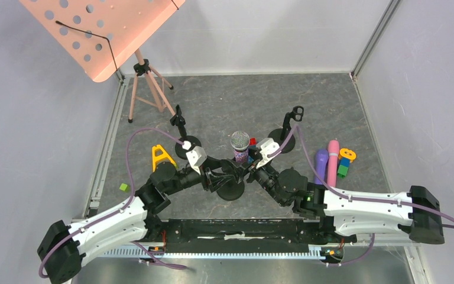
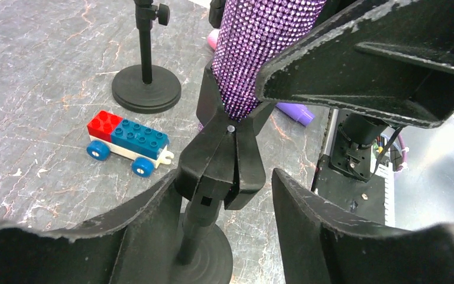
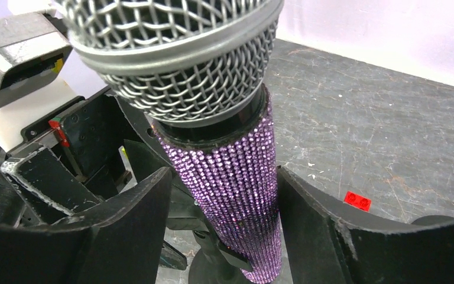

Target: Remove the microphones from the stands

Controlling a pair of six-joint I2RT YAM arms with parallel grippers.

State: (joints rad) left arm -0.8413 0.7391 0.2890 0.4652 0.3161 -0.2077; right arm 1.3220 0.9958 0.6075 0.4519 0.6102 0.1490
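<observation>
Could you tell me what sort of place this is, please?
Likely a robotics lab test cell: plain grey walls enclose the tabletop, which holds staged props: microphone stands, a pink music stand, toy bricks.

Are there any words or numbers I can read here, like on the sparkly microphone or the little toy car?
No words, numbers or signs can be read in any view.
The microphone: only purple sparkles and silver mesh, no brand showing.
The toy car: its brick studs are too small to show any letters.
The yellow tag on the left arm's wrist: too small to read.
</observation>
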